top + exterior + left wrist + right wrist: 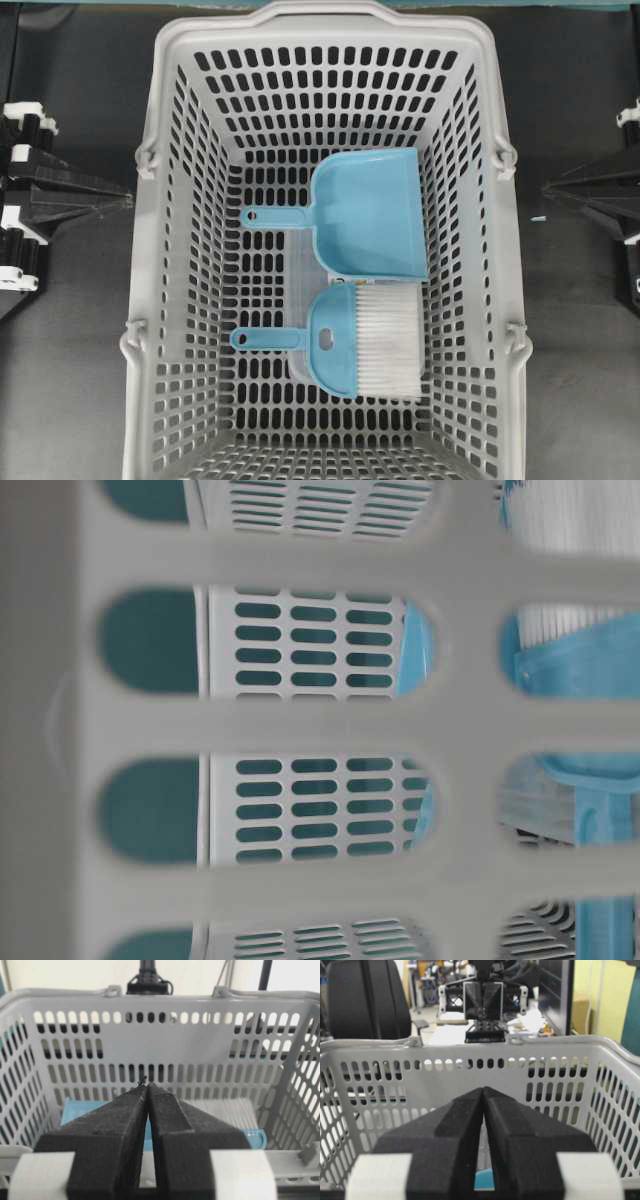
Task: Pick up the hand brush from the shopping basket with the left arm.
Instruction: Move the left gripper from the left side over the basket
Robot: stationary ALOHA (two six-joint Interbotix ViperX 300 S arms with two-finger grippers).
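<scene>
while the hand brush (352, 338) lies beside the dustpan (368, 212) in the shopping basket (175, 120), the left gripper (146, 1085) and right gripper (483, 1091) sit closed, empty, outside its walls.

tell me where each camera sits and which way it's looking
Overhead: looks down on shopping basket, hand brush, dustpan; both arms at edges.
Table-level: pressed against the basket wall, peering through slots.
Left wrist: behind shut left gripper, facing basket.
Right wrist: behind shut right gripper, facing basket.
Shared: the basket.
</scene>
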